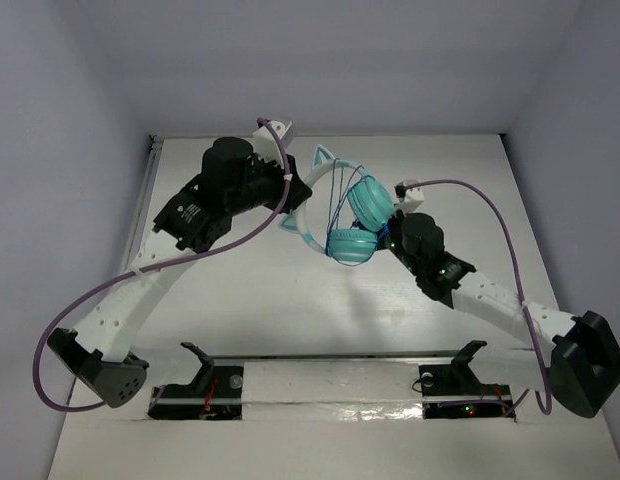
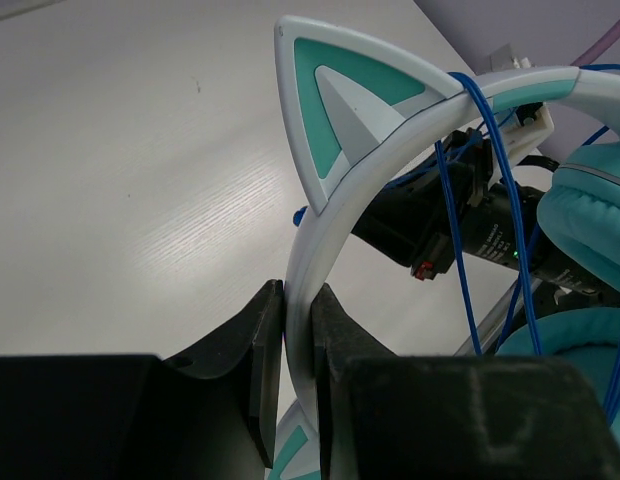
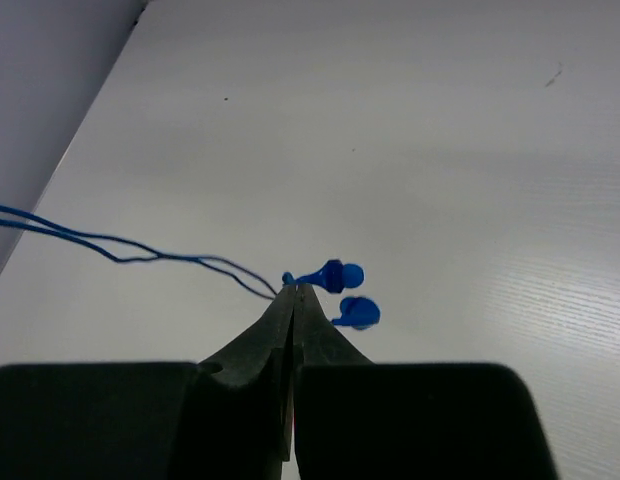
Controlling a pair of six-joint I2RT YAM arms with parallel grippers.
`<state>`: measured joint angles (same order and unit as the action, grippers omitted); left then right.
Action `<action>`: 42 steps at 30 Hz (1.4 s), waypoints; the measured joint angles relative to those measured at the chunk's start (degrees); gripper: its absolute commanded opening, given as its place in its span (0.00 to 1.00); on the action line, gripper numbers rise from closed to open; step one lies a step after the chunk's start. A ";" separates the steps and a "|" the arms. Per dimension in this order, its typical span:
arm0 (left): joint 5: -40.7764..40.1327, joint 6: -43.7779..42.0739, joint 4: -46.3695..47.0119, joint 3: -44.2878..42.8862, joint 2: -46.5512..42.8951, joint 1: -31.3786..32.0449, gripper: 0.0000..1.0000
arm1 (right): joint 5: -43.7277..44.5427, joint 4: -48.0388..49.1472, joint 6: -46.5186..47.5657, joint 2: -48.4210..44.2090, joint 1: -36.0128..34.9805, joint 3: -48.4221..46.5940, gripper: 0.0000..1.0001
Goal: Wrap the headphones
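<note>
The headphones have two round teal ear cups (image 1: pixel 370 203) and a pale headband (image 1: pixel 306 205) with teal cat ears. They are held above the table at its middle. My left gripper (image 1: pixel 288 190) is shut on the headband (image 2: pixel 312 240), which stands between the pads (image 2: pixel 298 310). The thin blue cord (image 2: pixel 452 200) loops over the headband several times. My right gripper (image 3: pixel 294 292) is shut on the cord (image 3: pixel 140 245) right behind its two blue earbuds (image 3: pixel 337 274). In the top view the right gripper (image 1: pixel 390 236) sits just beside the ear cups, its fingertips partly hidden by them.
Thick purple arm cables (image 1: pixel 490 205) arc over both arms. Two black stands (image 1: pixel 205 365) sit at the near edge by the arm bases. The white table (image 1: pixel 290 300) is walled at the back and sides.
</note>
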<state>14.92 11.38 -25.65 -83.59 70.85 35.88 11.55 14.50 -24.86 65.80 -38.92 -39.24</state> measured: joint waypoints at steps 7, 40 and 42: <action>-3.04 -0.09 -2.01 -4.46 1.03 -0.39 0.00 | 1.70 -1.81 -0.42 -4.22 0.00 1.22 0.29; -5.97 -1.27 -5.95 -7.26 3.32 -1.14 0.00 | -10.27 -2.54 8.35 1.64 0.00 -3.10 0.41; -5.95 -1.27 -5.97 -7.30 3.34 -1.16 0.00 | -10.29 -2.67 8.44 2.71 0.00 -3.15 0.46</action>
<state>8.97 10.11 -31.62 -90.89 74.19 34.72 1.26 11.84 -16.43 68.51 -38.92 -42.39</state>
